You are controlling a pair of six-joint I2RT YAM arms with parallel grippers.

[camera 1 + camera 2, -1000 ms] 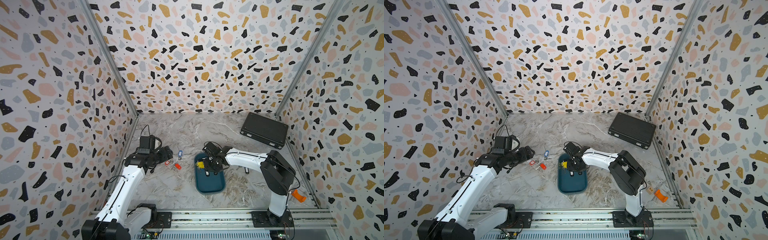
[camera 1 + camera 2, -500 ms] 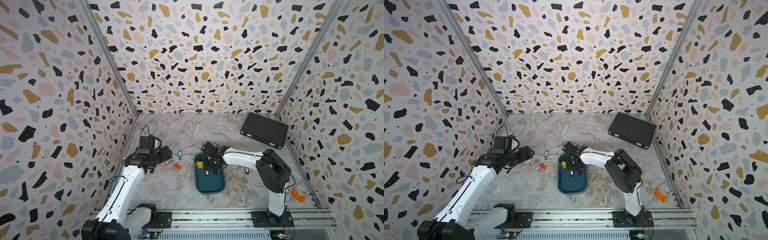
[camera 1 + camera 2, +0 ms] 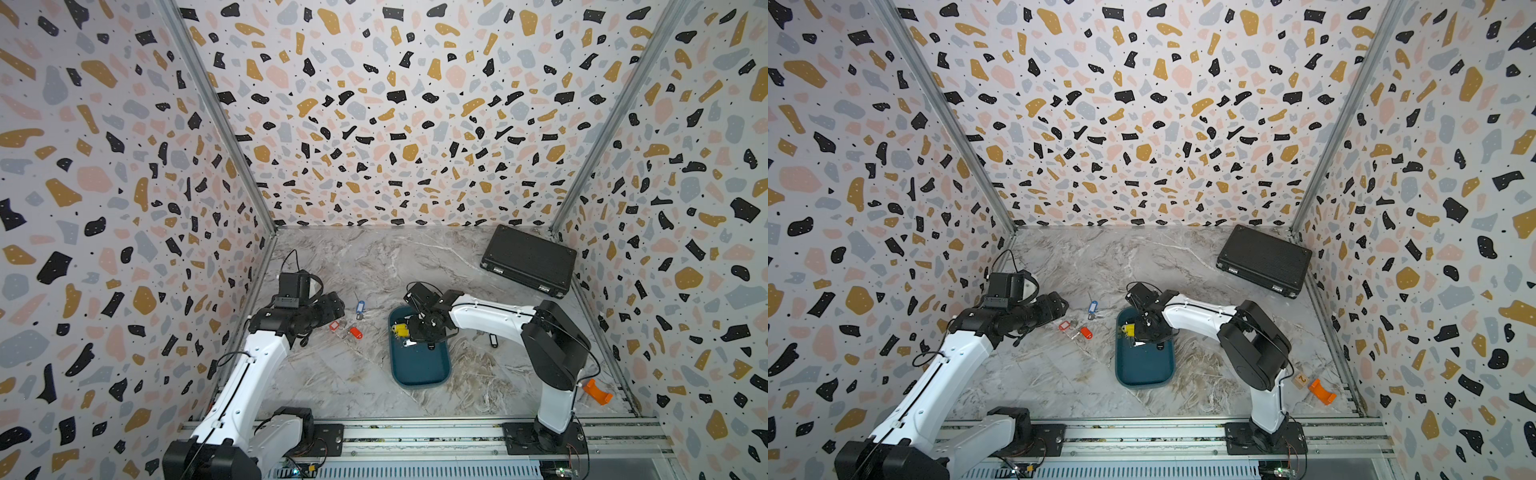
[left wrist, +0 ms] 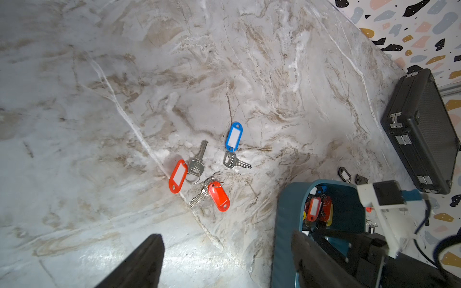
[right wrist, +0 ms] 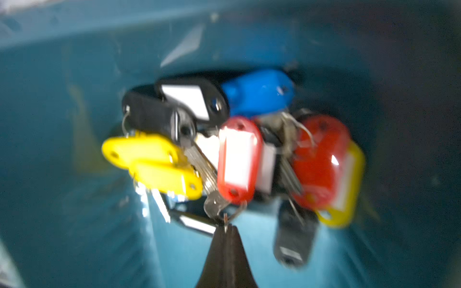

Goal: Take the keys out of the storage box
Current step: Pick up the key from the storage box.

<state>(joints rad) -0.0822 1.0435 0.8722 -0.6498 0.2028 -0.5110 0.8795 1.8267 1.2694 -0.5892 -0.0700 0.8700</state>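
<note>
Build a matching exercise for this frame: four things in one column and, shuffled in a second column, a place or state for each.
Things:
1. left gripper
2. right gripper
3. blue-tagged key
4. black briefcase

Places or states:
A. closed, in the far corner by the walls
B. shut on keys inside the storage box
C. open, holding nothing
D. lying beside two red-tagged keys

Pairs: 1-C, 2-B, 3-D, 4-A

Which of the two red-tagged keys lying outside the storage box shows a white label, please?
The red-tagged key farther from the storage box; its neighbour shows only plain red.
</note>
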